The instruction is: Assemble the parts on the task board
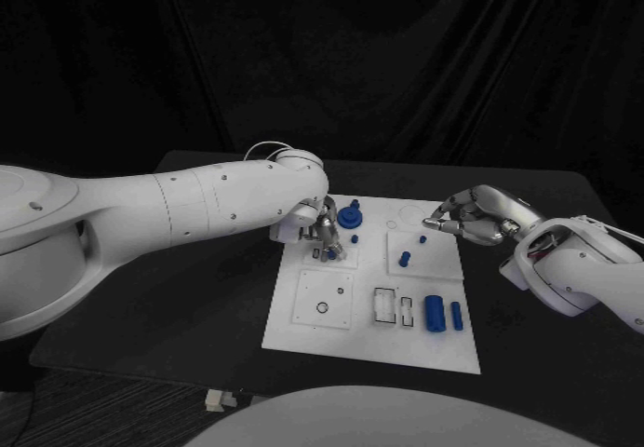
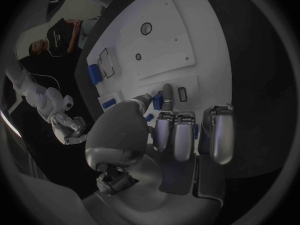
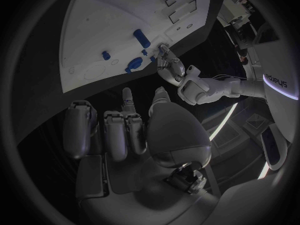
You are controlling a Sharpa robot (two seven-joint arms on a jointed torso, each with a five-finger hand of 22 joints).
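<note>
Your left hand (image 1: 312, 223) pinches a small blue part (image 2: 157, 101) over the task board (image 1: 336, 335); the right hand (image 1: 470, 219), fingers curled on nothing, hovers nearby, and a misaligned push could jam the part.

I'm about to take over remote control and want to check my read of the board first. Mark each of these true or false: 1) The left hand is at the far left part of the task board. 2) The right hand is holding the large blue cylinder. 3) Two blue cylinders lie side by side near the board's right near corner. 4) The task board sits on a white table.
1) True: the left hand is over the far left part of the task board, beside a round blue part.
2) False: the right hand hangs over the board's far right edge; the large blue cylinder lies apart from it.
3) True: a slimmer blue cylinder lies beside it.
4) False: the table is black.
</note>
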